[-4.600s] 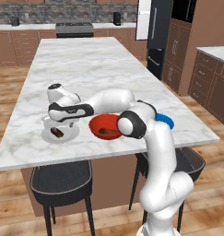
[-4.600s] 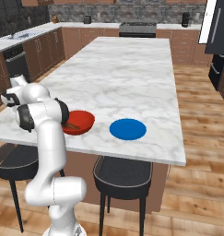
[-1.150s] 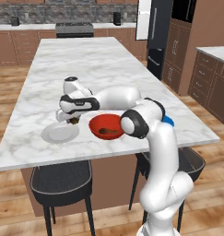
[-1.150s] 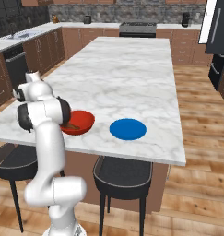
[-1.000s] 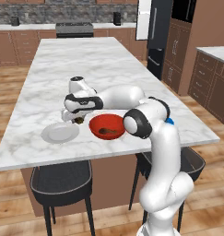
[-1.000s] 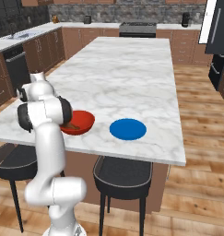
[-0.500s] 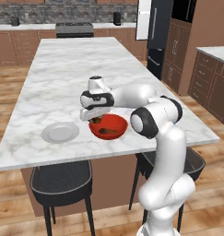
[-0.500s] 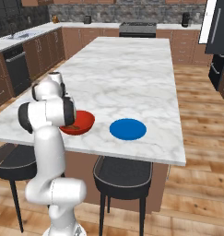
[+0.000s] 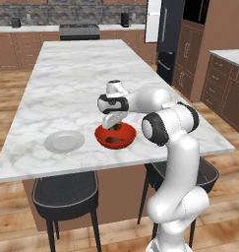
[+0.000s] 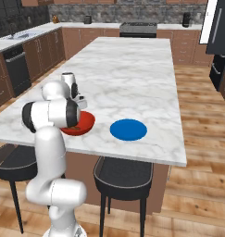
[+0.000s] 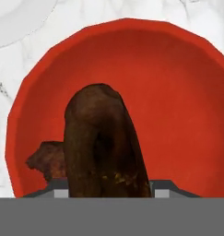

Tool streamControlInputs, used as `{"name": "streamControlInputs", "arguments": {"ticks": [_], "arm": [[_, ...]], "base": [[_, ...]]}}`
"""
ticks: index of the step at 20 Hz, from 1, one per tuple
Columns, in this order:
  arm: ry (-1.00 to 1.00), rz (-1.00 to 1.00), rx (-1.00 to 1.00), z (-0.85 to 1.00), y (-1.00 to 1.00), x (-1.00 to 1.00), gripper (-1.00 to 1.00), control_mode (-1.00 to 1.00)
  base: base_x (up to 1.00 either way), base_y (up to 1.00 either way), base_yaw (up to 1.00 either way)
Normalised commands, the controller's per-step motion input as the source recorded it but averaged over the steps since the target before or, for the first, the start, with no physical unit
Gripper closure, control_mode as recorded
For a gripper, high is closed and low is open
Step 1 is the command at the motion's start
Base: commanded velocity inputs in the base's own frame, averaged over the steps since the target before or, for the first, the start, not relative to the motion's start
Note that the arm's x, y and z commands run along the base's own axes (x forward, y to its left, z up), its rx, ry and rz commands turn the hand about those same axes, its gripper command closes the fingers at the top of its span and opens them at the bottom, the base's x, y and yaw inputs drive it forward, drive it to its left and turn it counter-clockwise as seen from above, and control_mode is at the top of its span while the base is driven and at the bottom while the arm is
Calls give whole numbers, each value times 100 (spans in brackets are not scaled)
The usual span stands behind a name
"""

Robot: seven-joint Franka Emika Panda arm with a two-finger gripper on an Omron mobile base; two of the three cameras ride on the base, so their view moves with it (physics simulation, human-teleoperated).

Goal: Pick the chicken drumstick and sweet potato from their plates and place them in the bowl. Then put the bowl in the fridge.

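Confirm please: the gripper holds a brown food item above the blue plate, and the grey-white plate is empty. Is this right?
Not quite. The gripper holds the brown food item above the red bowl, not the blue plate, as the hand view shows. The grey-white plate is indeed empty.

claw [image 9: 113, 127] carried sweet potato, now over bowl [image 9: 126, 141]

open marble counter [image 9: 67, 83] all round the red bowl [image 9: 122, 141]
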Motion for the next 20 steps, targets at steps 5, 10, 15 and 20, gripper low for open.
{"name": "streamControlInputs", "arguments": {"ticks": [5,10,15,20], "arm": [[12,51,-1,-37,-25,2,100,-100],[14,38,0,-30,-8,4,100,-100],[9,31,0,-21,-5,14,100,-100],[5,25,0,-14,-4,8,100,-100]], "base": [[0,0,0],[0,0,0],[0,0,0],[0,0,0]]}}
